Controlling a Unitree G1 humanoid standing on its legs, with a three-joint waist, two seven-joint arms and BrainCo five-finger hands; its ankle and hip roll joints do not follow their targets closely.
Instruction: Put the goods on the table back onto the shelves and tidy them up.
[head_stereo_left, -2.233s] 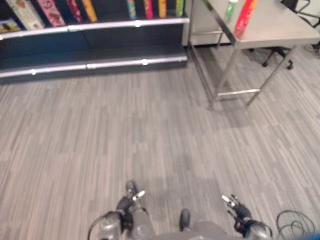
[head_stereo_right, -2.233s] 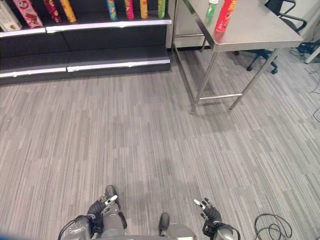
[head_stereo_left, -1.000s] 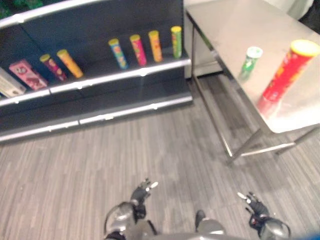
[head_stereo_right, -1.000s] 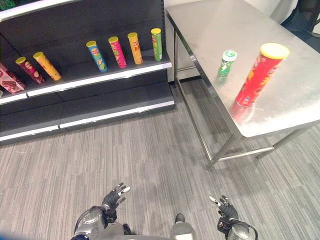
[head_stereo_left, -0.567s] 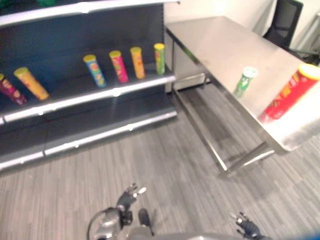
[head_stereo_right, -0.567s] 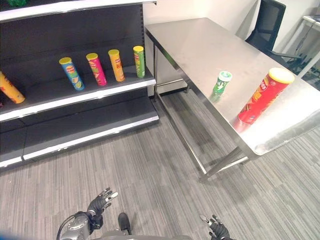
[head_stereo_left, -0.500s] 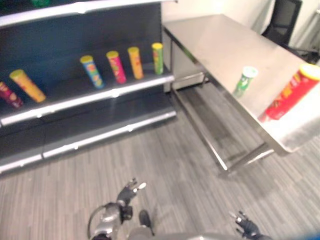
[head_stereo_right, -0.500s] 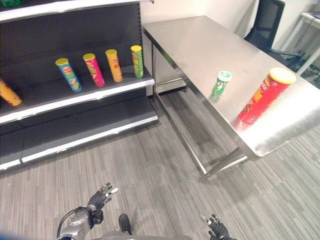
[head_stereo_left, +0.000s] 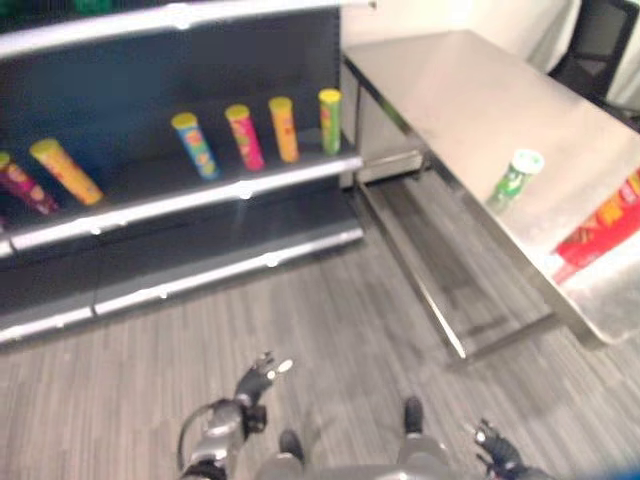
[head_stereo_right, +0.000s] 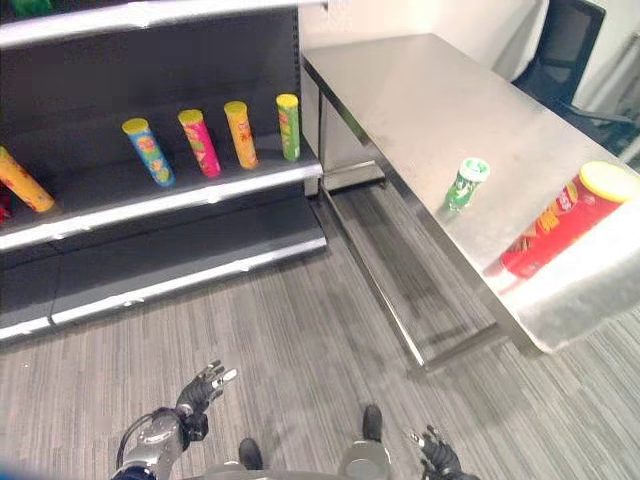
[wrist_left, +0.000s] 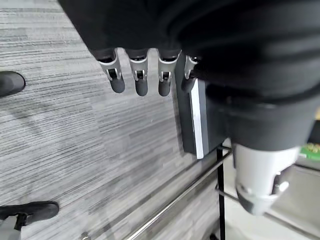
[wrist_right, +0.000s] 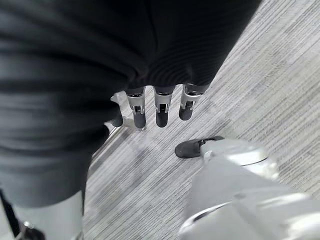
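a steel table (head_stereo_right: 420, 95) stands at 2 o'clock, carrying a tall red chip canister (head_stereo_right: 566, 220) with a yellow lid near its front edge and, well apart toward 12 o'clock, a small green can (head_stereo_right: 465, 184) with a pale lid, both upright. at 11 o'clock the dark shelf unit (head_stereo_right: 150, 205) holds a row of upright chip canisters on its middle board: blue (head_stereo_right: 148, 152), pink (head_stereo_right: 199, 143), orange (head_stereo_right: 239, 134) and green (head_stereo_right: 288, 127), spaced apart, with a yellow-orange one (head_stereo_right: 22, 180) leaning farther toward 9 o'clock. the board below them is bare. the left hand (head_stereo_right: 203, 387) hangs low at 7 o'clock over the grey floor (head_stereo_right: 300, 330), fingers (wrist_left: 141, 80) straight and slightly spread, holding nothing. the right hand (head_stereo_right: 437, 452) sits low at 5 o'clock, fingers (wrist_right: 160, 112) straight and side by side, also empty.
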